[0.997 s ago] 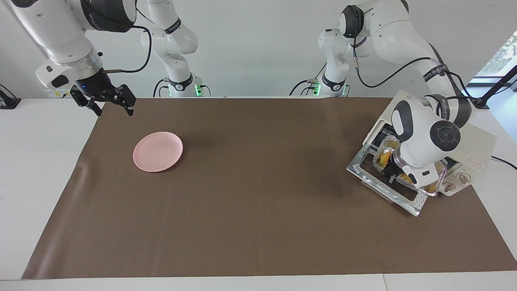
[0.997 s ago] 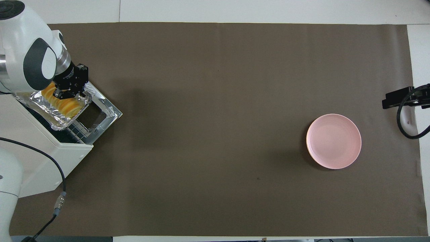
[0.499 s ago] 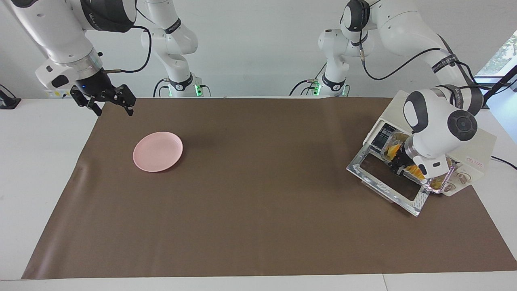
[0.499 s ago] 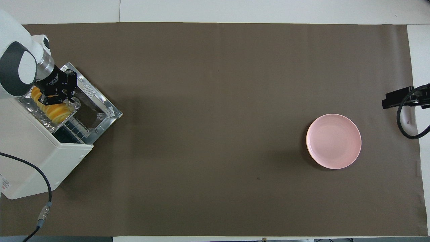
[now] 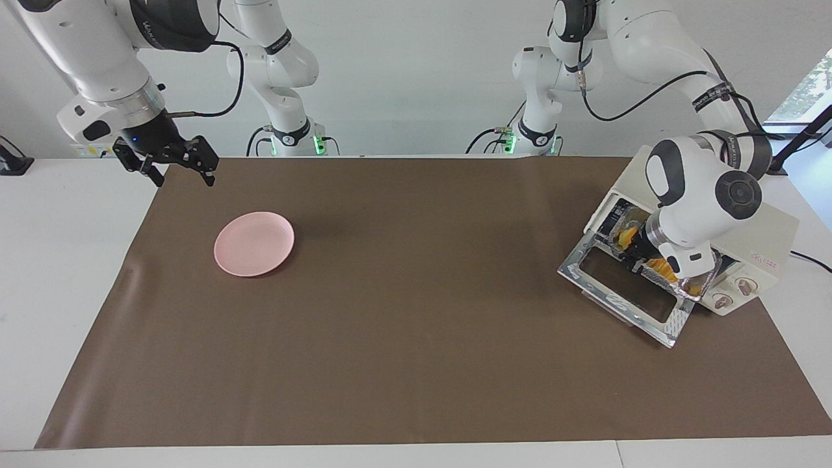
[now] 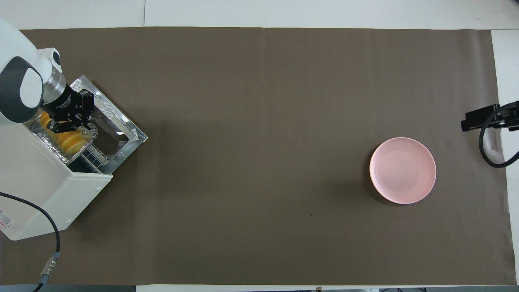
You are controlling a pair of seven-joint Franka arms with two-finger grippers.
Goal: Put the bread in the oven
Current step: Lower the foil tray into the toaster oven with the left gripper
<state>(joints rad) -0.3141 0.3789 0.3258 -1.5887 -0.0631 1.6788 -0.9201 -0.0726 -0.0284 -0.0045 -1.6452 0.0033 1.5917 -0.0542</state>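
Observation:
The cream-white oven [image 5: 770,237] [image 6: 44,190] stands at the left arm's end of the table. Its glass door [image 5: 617,289] [image 6: 121,132] lies folded down flat. The golden bread [image 5: 656,265] [image 6: 73,140] rests in a crinkled foil tray [image 6: 92,130], which sits mostly inside the oven mouth on the rack. My left gripper [image 5: 640,261] [image 6: 67,124] reaches in over the door, shut on the foil tray's rim. My right gripper [image 5: 175,170] [image 6: 472,119] hangs open and empty over the mat's corner at the right arm's end.
A round pink plate [image 5: 254,243] [image 6: 402,170] sits on the brown mat [image 5: 416,325] toward the right arm's end. A black cable [image 6: 52,243] trails from the oven's back away from the robots.
My left gripper has carried the foil tray with the bread from above the open door deeper into the oven. The right arm has stayed still.

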